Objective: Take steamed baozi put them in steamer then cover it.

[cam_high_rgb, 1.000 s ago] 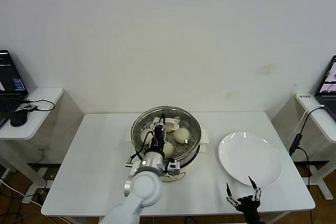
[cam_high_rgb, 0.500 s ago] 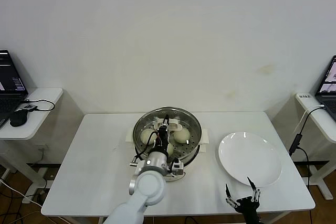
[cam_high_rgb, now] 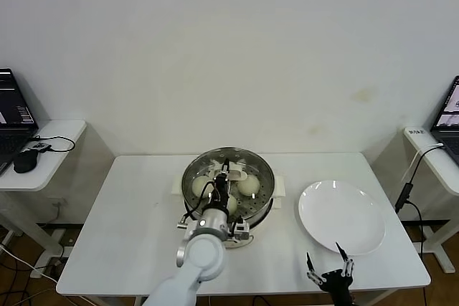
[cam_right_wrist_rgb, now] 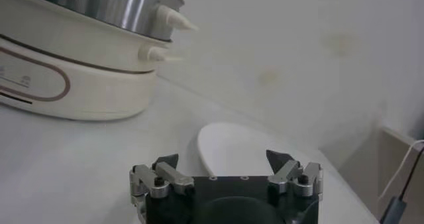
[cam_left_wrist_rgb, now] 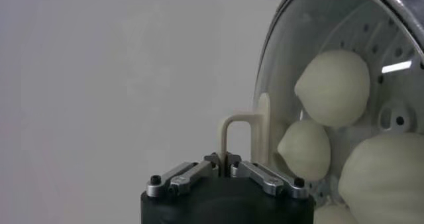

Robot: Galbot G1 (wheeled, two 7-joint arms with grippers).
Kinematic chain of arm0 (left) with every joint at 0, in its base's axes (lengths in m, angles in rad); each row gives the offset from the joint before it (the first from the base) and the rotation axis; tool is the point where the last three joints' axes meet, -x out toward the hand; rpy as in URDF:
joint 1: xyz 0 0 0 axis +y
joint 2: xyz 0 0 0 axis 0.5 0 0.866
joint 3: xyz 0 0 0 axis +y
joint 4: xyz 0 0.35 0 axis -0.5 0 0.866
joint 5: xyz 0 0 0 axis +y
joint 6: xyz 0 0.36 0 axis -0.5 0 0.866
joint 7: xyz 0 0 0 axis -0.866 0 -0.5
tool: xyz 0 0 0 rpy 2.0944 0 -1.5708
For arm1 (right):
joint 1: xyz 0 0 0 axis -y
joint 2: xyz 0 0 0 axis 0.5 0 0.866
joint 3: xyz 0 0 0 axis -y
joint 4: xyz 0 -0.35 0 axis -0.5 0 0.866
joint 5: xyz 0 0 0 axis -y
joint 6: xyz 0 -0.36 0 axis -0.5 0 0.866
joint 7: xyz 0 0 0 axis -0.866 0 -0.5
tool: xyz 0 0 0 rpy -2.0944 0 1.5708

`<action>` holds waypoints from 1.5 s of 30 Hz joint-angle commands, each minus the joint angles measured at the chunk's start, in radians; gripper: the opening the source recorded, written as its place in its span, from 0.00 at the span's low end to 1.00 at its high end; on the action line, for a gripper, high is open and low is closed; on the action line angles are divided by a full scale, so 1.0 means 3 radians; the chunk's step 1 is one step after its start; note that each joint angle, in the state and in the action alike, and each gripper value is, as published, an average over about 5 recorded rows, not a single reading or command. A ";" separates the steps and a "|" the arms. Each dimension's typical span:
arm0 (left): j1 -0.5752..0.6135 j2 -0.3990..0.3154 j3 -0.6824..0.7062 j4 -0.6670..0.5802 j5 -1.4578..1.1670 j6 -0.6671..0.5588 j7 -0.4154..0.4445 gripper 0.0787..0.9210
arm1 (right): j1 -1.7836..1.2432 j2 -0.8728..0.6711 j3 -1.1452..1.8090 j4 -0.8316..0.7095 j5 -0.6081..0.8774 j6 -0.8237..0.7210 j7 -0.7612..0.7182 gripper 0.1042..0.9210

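The steamer (cam_high_rgb: 251,228) stands mid-table on its cream-white base. The glass cover (cam_high_rgb: 254,166) lies over the pot. My left gripper (cam_high_rgb: 225,174) is above the cover's middle, shut on its cream-white handle (cam_high_rgb: 237,175). Four steamed baozi show through the glass (cam_high_rgb: 201,186) (cam_high_rgb: 249,185) (cam_high_rgb: 229,203). In the left wrist view my left gripper (cam_left_wrist_rgb: 224,160) pinches the thin handle (cam_left_wrist_rgb: 228,129), with the cover (cam_left_wrist_rgb: 311,26) and baozi (cam_left_wrist_rgb: 333,87) beyond. My right gripper (cam_high_rgb: 328,274) is open and empty at the table's front edge; it also shows in the right wrist view (cam_right_wrist_rgb: 225,162).
An empty white plate (cam_high_rgb: 341,216) lies right of the steamer; it also shows in the right wrist view (cam_right_wrist_rgb: 242,146), as does the steamer's base (cam_right_wrist_rgb: 73,79). Side desks with laptops stand at far left (cam_high_rgb: 29,155) and far right (cam_high_rgb: 437,155).
My left gripper has lowered the cover a little, so it now sits on the pot. The right gripper has barely moved.
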 commanded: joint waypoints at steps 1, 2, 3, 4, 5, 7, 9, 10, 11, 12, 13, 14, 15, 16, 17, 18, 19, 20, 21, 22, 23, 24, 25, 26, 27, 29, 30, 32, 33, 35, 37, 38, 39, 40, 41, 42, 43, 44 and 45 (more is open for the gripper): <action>0.0023 -0.0026 -0.0019 -0.0004 -0.0009 -0.0026 -0.0025 0.06 | -0.0001 -0.0003 -0.0012 0.0003 -0.0004 -0.0001 -0.0004 0.88; 0.0029 -0.0022 -0.0024 -0.0019 -0.0011 -0.0029 -0.0028 0.06 | -0.0002 -0.0004 -0.0012 0.0004 -0.0005 -0.0002 -0.0005 0.88; 0.0037 -0.0018 -0.0027 -0.0036 -0.0014 -0.0029 -0.0032 0.07 | -0.0002 -0.0004 -0.0013 0.0004 -0.0005 -0.0001 -0.0006 0.88; 0.0047 -0.0012 -0.0028 -0.0057 -0.0018 -0.0029 -0.0039 0.08 | -0.0002 -0.0004 -0.0014 0.0004 -0.0006 -0.0001 -0.0006 0.88; 0.0060 -0.0006 -0.0030 -0.0082 -0.0022 -0.0029 -0.0044 0.10 | -0.0002 -0.0004 -0.0017 0.0005 -0.0006 -0.0001 -0.0007 0.88; 0.0094 0.0009 -0.0033 -0.0144 -0.0029 -0.0028 -0.0059 0.17 | -0.0001 -0.0003 -0.0022 0.0005 -0.0009 -0.0001 -0.0007 0.88; 0.0146 0.0028 -0.0040 -0.0236 -0.0034 -0.0027 -0.0072 0.24 | -0.0001 -0.0002 -0.0027 0.0005 -0.0013 -0.0001 -0.0007 0.88; 0.0181 0.0042 -0.0046 -0.0297 -0.0038 -0.0026 -0.0077 0.27 | -0.0002 -0.0002 -0.0029 0.0007 -0.0015 -0.0001 -0.0008 0.88; 0.0223 0.0060 -0.0055 -0.0363 -0.0044 -0.0025 -0.0081 0.30 | -0.0003 -0.0001 -0.0030 0.0008 -0.0018 -0.0001 -0.0008 0.88; 0.0269 0.0082 -0.0066 -0.0439 -0.0055 -0.0023 -0.0083 0.34 | -0.0004 0.0000 -0.0030 0.0010 -0.0021 -0.0001 -0.0008 0.88; 0.0323 0.0108 -0.0077 -0.0522 -0.0071 -0.0021 -0.0085 0.37 | -0.0005 0.0000 -0.0030 0.0012 -0.0023 -0.0002 -0.0009 0.88; 0.0385 0.0138 -0.0090 -0.0615 -0.0093 -0.0020 -0.0089 0.40 | -0.0006 0.0001 -0.0030 0.0013 -0.0025 -0.0002 -0.0009 0.88; 0.0453 0.0173 -0.0105 -0.0712 -0.0122 -0.0019 -0.0097 0.44 | -0.0008 0.0001 -0.0030 0.0014 -0.0026 -0.0002 -0.0009 0.88; 0.0530 0.0210 -0.0122 -0.0822 -0.0158 -0.0019 -0.0112 0.48 | -0.0009 0.0001 -0.0029 0.0013 -0.0027 -0.0002 -0.0009 0.88; 0.0617 0.0247 -0.0142 -0.0937 -0.0202 -0.0021 -0.0132 0.51 | -0.0010 0.0000 -0.0029 0.0013 -0.0027 -0.0002 -0.0009 0.88; 0.0720 0.0286 -0.0171 -0.1068 -0.0268 -0.0023 -0.0160 0.55 | -0.0012 -0.0001 -0.0028 0.0012 -0.0026 -0.0001 -0.0010 0.88; 0.0817 0.0319 -0.0198 -0.1186 -0.0340 -0.0025 -0.0188 0.58 | -0.0012 -0.0002 -0.0028 0.0011 -0.0025 -0.0001 -0.0010 0.88; 0.0936 0.0350 -0.0247 -0.1307 -0.0455 -0.0030 -0.0244 0.61 | -0.0014 -0.0005 -0.0029 0.0011 -0.0022 0.0001 -0.0011 0.88; 0.1087 0.0377 -0.0331 -0.1425 -0.0633 -0.0050 -0.0330 0.65 | -0.0017 -0.0011 -0.0030 0.0013 -0.0016 0.0003 -0.0011 0.88; 0.1260 0.0402 -0.0440 -0.1529 -0.0865 -0.0078 -0.0437 0.68 | -0.0021 -0.0018 -0.0031 0.0017 -0.0007 0.0007 -0.0011 0.88; 0.1423 0.0423 -0.0555 -0.1609 -0.1125 -0.0111 -0.0557 0.71 | -0.0026 -0.0026 -0.0032 0.0021 0.0004 0.0012 -0.0012 0.88; 0.1614 0.0450 -0.0713 -0.1687 -0.1485 -0.0175 -0.0733 0.75 | -0.0031 -0.0037 -0.0032 0.0027 0.0020 0.0019 -0.0012 0.88; 0.1805 0.0477 -0.0885 -0.1739 -0.1890 -0.0279 -0.0913 0.78 | -0.0036 -0.0050 -0.0032 0.0033 0.0041 0.0027 -0.0012 0.88; 0.1968 0.0505 -0.1041 -0.1767 -0.2298 -0.0415 -0.1070 0.81 | -0.0040 -0.0062 -0.0032 0.0038 0.0060 0.0033 -0.0013 0.88; 0.2120 0.0524 -0.1222 -0.1768 -0.2781 -0.0622 -0.1195 0.84 | -0.0046 -0.0079 -0.0033 0.0043 0.0083 0.0041 -0.0013 0.88; 0.2417 0.0493 -0.1594 -0.1711 -0.3658 -0.1172 -0.1342 0.87 | -0.0066 -0.0123 -0.0035 0.0060 0.0140 0.0055 -0.0013 0.88; 0.2537 0.0438 -0.1743 -0.1673 -0.3985 -0.1429 -0.1360 0.88 | -0.0082 -0.0153 -0.0037 0.0069 0.0179 0.0064 -0.0014 0.88; 0.2766 0.0291 -0.1963 -0.1624 -0.4428 -0.1780 -0.1426 0.88 | -0.0131 -0.0254 -0.0035 0.0086 0.0290 0.0097 -0.0020 0.88; 0.2858 0.0237 -0.2022 -0.1613 -0.4608 -0.1853 -0.1479 0.88 | -0.0144 -0.0300 -0.0040 0.0091 0.0338 0.0105 -0.0026 0.88; 0.2987 0.0164 -0.2138 -0.1575 -0.4992 -0.1894 -0.1574 0.88 | -0.0158 -0.0359 -0.0067 0.0110 0.0425 0.0080 -0.0041 0.88; 0.3062 0.0140 -0.2220 -0.1523 -0.5335 -0.1911 -0.1617 0.88 | -0.0144 -0.0375 -0.0107 0.0128 0.0485 0.0010 -0.0060 0.88; 0.3093 0.0126 -0.2251 -0.1490 -0.5445 -0.1922 -0.1624 0.88 | -0.0146 -0.0389 -0.0124 0.0146 0.0530 -0.0034 -0.0071 0.88; 0.3127 0.0117 -0.2268 -0.1464 -0.5507 -0.1942 -0.1629 0.88 | -0.0150 -0.0410 -0.0140 0.0160 0.0575 -0.0070 -0.0081 0.88; 0.3159 0.0111 -0.2271 -0.1431 -0.5545 -0.1983 -0.1644 0.88 | -0.0158 -0.0434 -0.0150 0.0175 0.0615 -0.0100 -0.0088 0.88; 0.3190 0.0102 -0.2267 -0.1386 -0.5568 -0.2022 -0.1656 0.88 | -0.0168 -0.0463 -0.0160 0.0194 0.0663 -0.0135 -0.0095 0.88; 0.3218 0.0095 -0.2258 -0.1333 -0.5580 -0.2062 -0.1663 0.88 | -0.0181 -0.0493 -0.0169 0.0218 0.0708 -0.0168 -0.0101 0.88; 0.3241 0.0088 -0.2236 -0.1275 -0.5574 -0.2102 -0.1672 0.88 | -0.0194 -0.0523 -0.0174 0.0237 0.0749 -0.0195 -0.0105 0.88; 0.3262 0.0080 -0.2209 -0.1217 -0.5564 -0.2137 -0.1677 0.88 | -0.0209 -0.0556 -0.0177 0.0258 0.0791 -0.0222 -0.0110 0.88; 0.3279 0.0075 -0.2180 -0.1161 -0.5553 -0.2168 -0.1679 0.88 | -0.0225 -0.0586 -0.0178 0.0281 0.0833 -0.0248 -0.0115 0.88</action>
